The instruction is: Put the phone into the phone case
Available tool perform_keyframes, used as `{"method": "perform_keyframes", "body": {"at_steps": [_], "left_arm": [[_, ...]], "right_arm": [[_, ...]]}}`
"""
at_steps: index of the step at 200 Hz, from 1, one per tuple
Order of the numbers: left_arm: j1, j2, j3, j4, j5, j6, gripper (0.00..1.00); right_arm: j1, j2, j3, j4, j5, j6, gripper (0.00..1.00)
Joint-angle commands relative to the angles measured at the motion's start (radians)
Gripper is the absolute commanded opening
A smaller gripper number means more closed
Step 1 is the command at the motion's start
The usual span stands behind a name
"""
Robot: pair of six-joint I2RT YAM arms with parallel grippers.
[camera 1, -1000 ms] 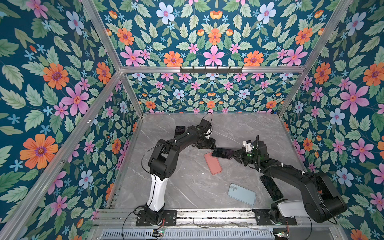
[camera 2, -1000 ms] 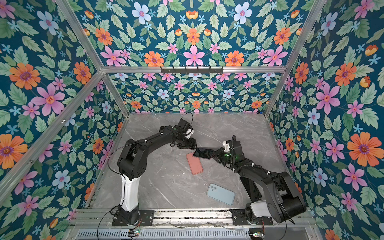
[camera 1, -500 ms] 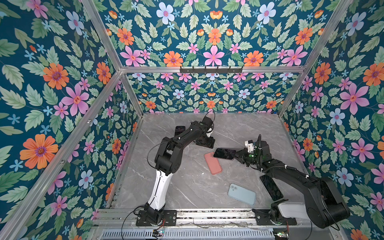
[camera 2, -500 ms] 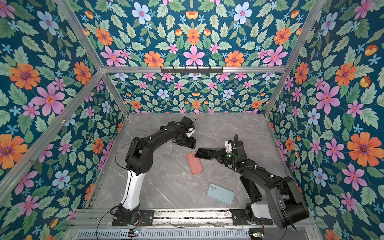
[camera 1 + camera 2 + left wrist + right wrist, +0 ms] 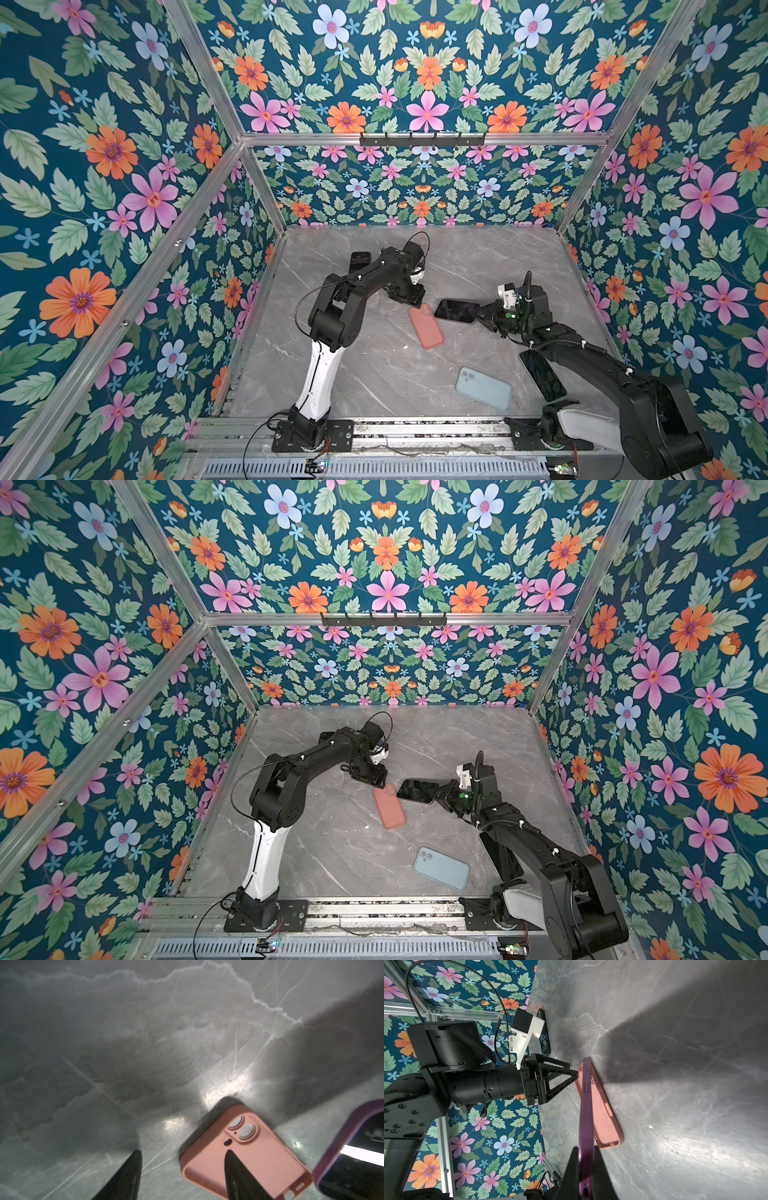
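From your left wrist camera, the phone (image 5: pixel 351 1157) runs off the frame's right edge, and the pink phone case (image 5: pixel 249 1147) loses a corner to the bottom edge. The left gripper (image 5: pixel 182 1152) shows you only two dark fingers (image 5: pixel 234 1174), cut off below. One overlaps the case, and contact cannot be told. In both top views that gripper's tips hide under its own wrist. A dark slab (image 5: pixel 540 374) lies half-covered by the right arm, a second dark slab (image 5: pixel 359 262) behind the left arm. Your right wrist camera catches the phone edge-on, its screen unseen.
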Motion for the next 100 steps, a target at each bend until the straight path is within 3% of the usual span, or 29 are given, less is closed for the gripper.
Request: {"method": "perform_keyframes", "body": {"at_steps": [1,40,62,100], "left_arm": [[0.001,-0.008,-0.015,0.002,0.012,0.012,0.63],[0.000,-0.017,-0.046,0.021,-0.012,0.019,0.56],[0.000,-0.018,-0.053,0.021,-0.018,0.009,0.44],[0.000,-0.069,-0.145,0.087,-0.025,-0.008,0.37]], "right_arm": [[0.000,-0.009,0.000,0.029,-0.015,-0.002,0.00],[0.000,-0.007,-0.001,0.038,-0.016,0.000,0.00],[0.000,0.004,-0.002,0.055,-0.029,0.007,0.00],[0.001,0.001,-0.004,0.049,-0.028,0.003,0.00]]}}
